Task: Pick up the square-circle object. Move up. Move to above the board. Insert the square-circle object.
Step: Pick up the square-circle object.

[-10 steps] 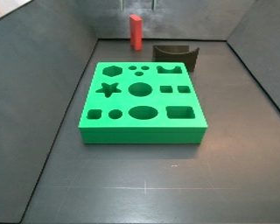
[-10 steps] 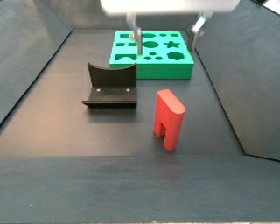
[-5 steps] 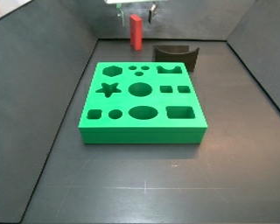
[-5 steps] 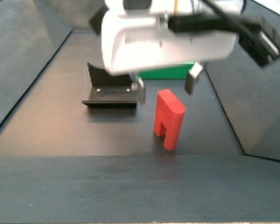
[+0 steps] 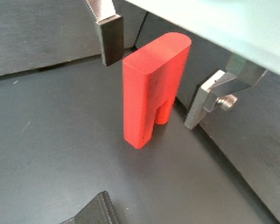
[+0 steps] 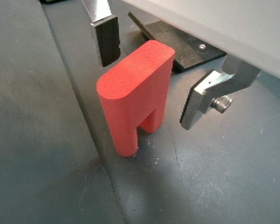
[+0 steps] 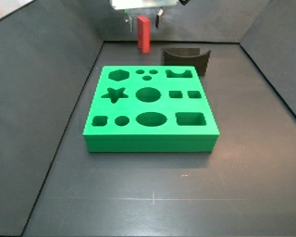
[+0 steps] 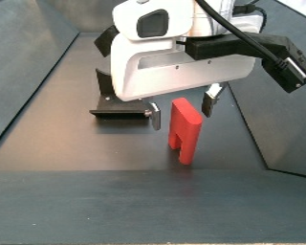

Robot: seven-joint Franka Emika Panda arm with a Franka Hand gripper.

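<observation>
The tool (image 5: 164,70) hangs open around the small red upright peg (image 5: 152,87), a silver finger (image 5: 109,39) on each side, neither touching. The peg stands on the dark floor, well apart from the bright green slab with cut-out holes (image 7: 151,106). Grasp, lift, carry and insertion all remain.

White pincer (image 8: 179,107) — silver fingers (image 5: 108,37).

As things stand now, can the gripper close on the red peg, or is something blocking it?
Probably yes. The gripper is open and straddles the top of the upright square-circle object, one finger on each side with a gap to it. Nothing lies between pads and peg; the fixture stands apart behind.
</observation>
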